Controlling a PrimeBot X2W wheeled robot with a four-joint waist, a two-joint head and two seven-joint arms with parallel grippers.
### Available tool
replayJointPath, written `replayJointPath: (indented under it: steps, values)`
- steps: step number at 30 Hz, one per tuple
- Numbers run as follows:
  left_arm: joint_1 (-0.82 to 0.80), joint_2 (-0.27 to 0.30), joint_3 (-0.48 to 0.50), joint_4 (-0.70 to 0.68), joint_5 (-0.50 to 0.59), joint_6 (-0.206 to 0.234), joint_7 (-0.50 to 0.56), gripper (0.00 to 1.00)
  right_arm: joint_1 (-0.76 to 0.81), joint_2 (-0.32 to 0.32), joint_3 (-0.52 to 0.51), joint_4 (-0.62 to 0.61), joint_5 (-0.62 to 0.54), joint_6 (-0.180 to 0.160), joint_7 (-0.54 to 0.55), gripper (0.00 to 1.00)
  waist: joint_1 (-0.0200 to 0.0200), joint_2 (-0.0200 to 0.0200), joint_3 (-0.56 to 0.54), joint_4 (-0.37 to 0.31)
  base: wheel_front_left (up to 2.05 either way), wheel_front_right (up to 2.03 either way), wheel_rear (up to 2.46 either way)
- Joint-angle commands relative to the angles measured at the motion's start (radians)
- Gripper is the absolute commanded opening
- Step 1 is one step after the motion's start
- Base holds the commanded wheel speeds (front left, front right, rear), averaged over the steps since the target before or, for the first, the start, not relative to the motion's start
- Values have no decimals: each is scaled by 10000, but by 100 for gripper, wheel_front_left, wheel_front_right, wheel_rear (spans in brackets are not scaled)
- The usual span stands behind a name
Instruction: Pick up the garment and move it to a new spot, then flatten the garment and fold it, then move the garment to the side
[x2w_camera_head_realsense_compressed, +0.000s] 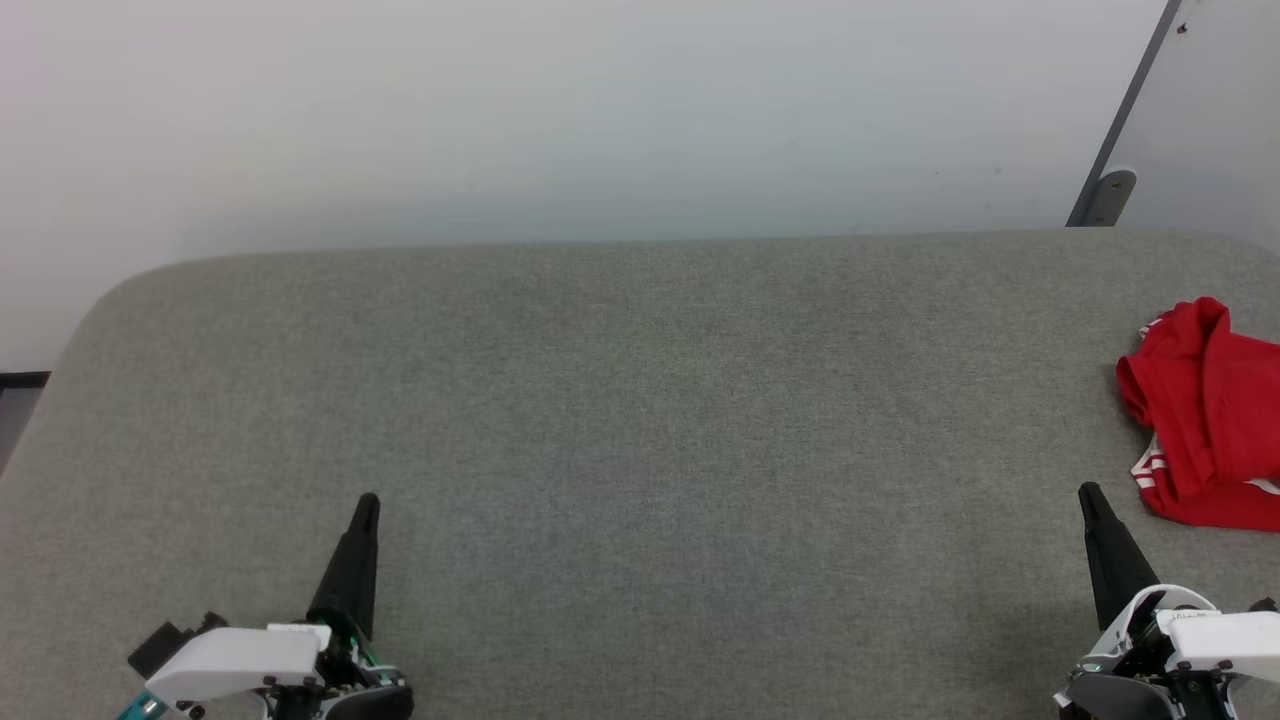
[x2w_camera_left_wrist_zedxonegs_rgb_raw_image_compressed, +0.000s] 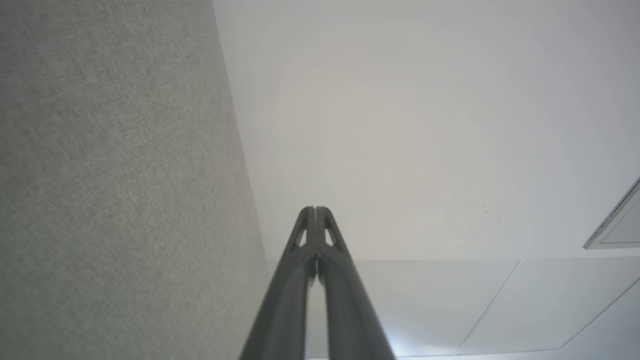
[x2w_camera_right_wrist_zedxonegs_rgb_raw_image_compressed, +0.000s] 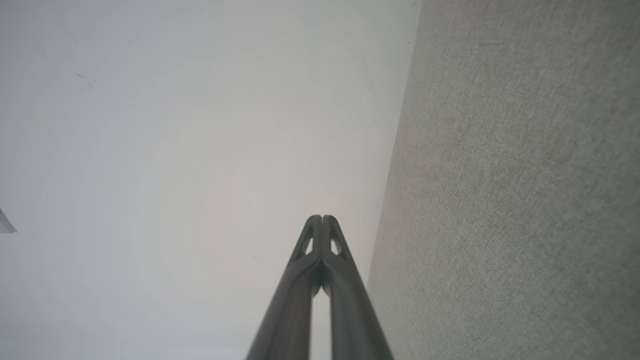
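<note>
The red shirt (x2w_camera_head_realsense_compressed: 1212, 415) lies crumpled in a heap at the right edge of the grey fabric worktop (x2w_camera_head_realsense_compressed: 640, 400), partly cut off by the head view, with white striped trim showing along its lower side. The left tool (x2w_camera_head_realsense_compressed: 366, 505) and the right tool (x2w_camera_head_realsense_compressed: 1089, 495) sit near the worktop's front, fingers pressed together, holding nothing. The shirt is near the right tool, not touching it.

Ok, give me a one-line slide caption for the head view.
Crumpled red garment on the right side of the grey table; left gripper and right gripper shut, clear of it.
</note>
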Motion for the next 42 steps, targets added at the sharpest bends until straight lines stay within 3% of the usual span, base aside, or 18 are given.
replayJointPath:
  steps: [1,42]
  values:
    - [-100,7,15,6,-35,-32,15,0,-18,30,11,-31,45,-14,21,0,0,0,0,0,0,0,0]
    - [-100,7,12,5,-37,-33,15,0,-17,28,12,-31,46,-14,20,0,0,0,0,0,0,0,0]
